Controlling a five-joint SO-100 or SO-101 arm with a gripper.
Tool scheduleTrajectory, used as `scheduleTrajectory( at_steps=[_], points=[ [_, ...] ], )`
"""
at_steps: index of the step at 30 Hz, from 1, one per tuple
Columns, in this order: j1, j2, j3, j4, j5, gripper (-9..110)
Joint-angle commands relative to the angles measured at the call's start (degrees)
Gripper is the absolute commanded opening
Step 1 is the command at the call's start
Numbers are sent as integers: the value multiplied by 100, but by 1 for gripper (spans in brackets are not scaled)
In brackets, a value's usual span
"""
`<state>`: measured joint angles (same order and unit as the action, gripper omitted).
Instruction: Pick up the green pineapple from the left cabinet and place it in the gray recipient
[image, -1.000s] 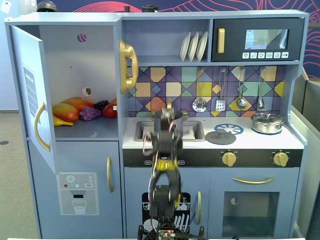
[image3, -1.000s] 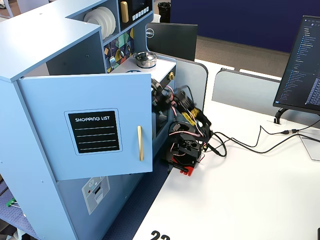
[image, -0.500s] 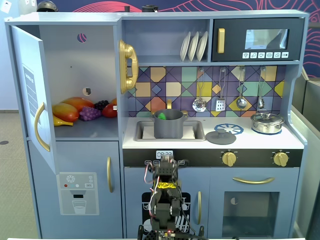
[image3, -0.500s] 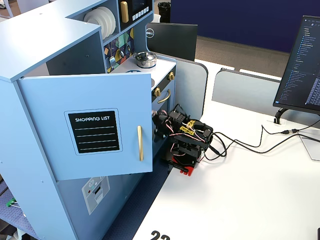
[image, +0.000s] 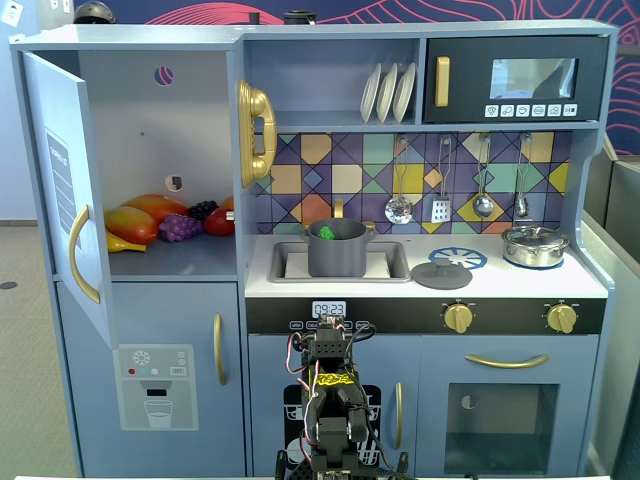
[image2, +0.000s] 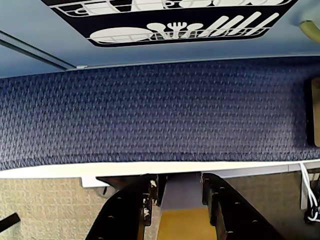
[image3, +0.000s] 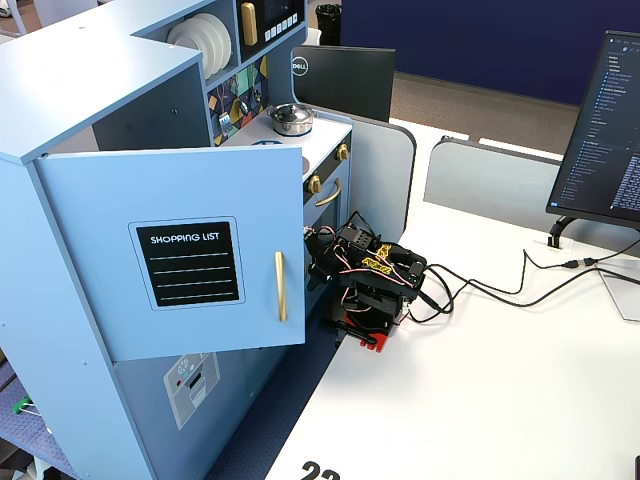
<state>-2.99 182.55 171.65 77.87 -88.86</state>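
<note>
Inside the gray recipient (image: 336, 250) at the toy kitchen's sink, the green pineapple (image: 326, 232) already sits, high above and beyond my folded arm, whose tool (image2: 177, 192) hangs empty, jaws narrowly parted, low against the kitchen front beside the desk (image3: 480, 400).

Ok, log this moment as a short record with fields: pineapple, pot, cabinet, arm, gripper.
pineapple: green pineapple lies inside the gray pot, only its top showing
pot: gray pot stands in the sink, uncovered; a flat gray lid lies on the counter to its right in that fixed view
cabinet: left cabinet door swung open; other toy fruits remain on its shelf
arm: folded low in front of the kitchen, away from the pot
gripper: gripper empty, jaws apart, pointing at the blue carpet
</note>
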Motion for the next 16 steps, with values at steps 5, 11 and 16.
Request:
scheduleTrajectory(
  at_steps=[5,11,16],
  points=[
    [105,-44,26,976,237,3],
    [105,-44,26,976,237,3],
    [105,-44,26,976,237,4]
  ],
)
